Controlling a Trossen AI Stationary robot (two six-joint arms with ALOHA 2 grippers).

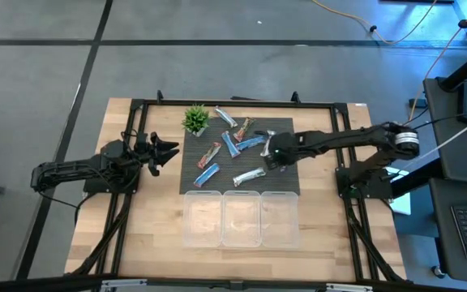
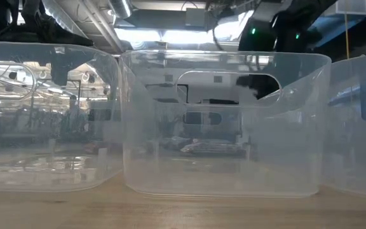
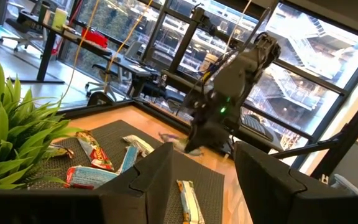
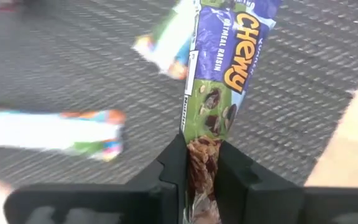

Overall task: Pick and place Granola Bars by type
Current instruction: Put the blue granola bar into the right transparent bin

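Pinching the purple granola bar (image 4: 219,81) tight in my right gripper (image 4: 202,180) near the dark mat's (image 1: 286,180) right edge; left gripper (image 1: 169,152) waits part-open off the mat's left side.

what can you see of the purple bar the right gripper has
The purple granola bar is a slim, glossy foil-wrapped bar, purple with green edging, yellow "Chewy" lettering and a printed picture of the bar. The right gripper is shut on one end of it, its two dark fingers pinching the wrapper. The rest sticks out past the fingertips over the dark woven mat, near the mat's edge. Whether it touches the mat cannot be told.
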